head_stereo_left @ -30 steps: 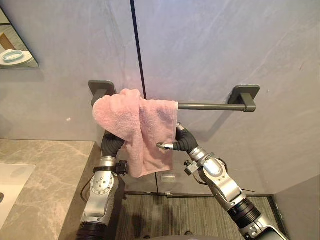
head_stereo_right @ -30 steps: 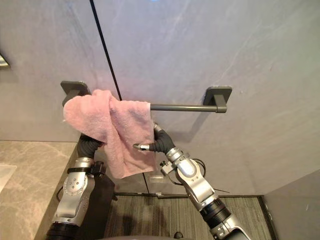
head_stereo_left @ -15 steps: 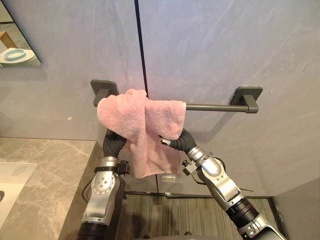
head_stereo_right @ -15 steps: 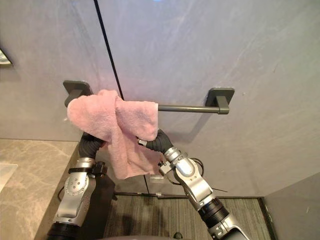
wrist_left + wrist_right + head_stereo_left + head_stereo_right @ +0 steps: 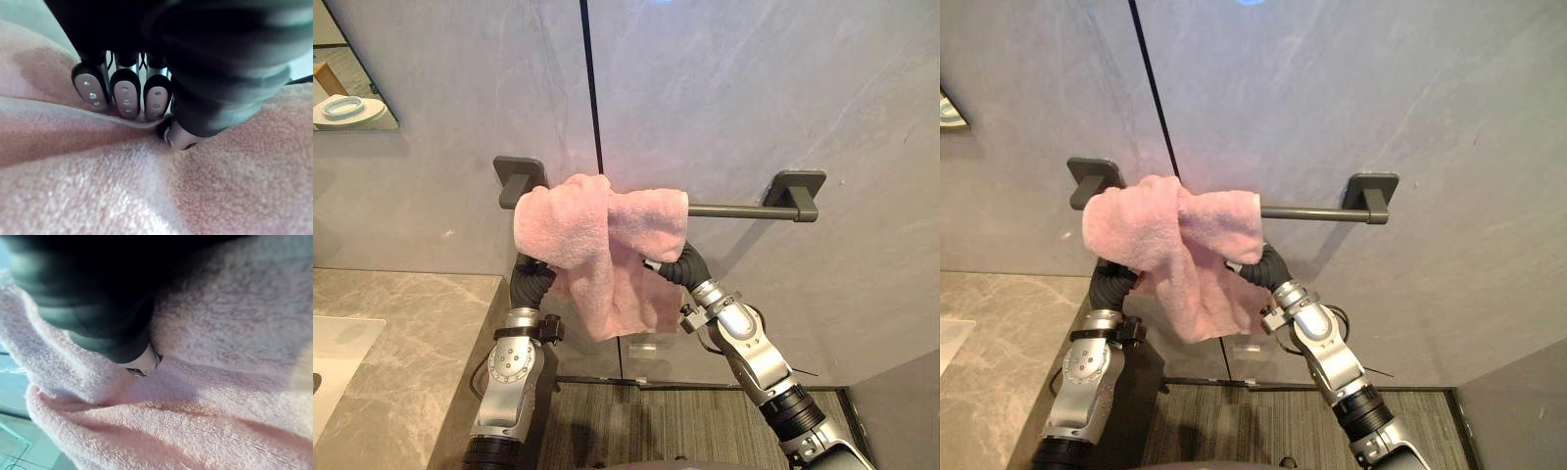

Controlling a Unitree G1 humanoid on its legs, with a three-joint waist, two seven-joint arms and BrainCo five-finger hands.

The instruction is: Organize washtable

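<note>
Towel (image 5: 602,235) shifted right along rail (image 5: 744,211), right hand (image 5: 98,318) behind

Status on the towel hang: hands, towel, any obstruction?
Left hand pinching pink towel fold. Right hand buried in towel. Towel bunched at left end of towel bar. Nothing in the way.

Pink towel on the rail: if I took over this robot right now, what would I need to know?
Left robot hand: pinching a fold of the pink towel between fingers and thumb.
Right robot hand: against the towel's right side, grip hidden.
Towel: draped over the left end of the grey rail, bunched and uneven.
Done: towel hung on the rail.
Left: probably spread it flat, then release.
</note>
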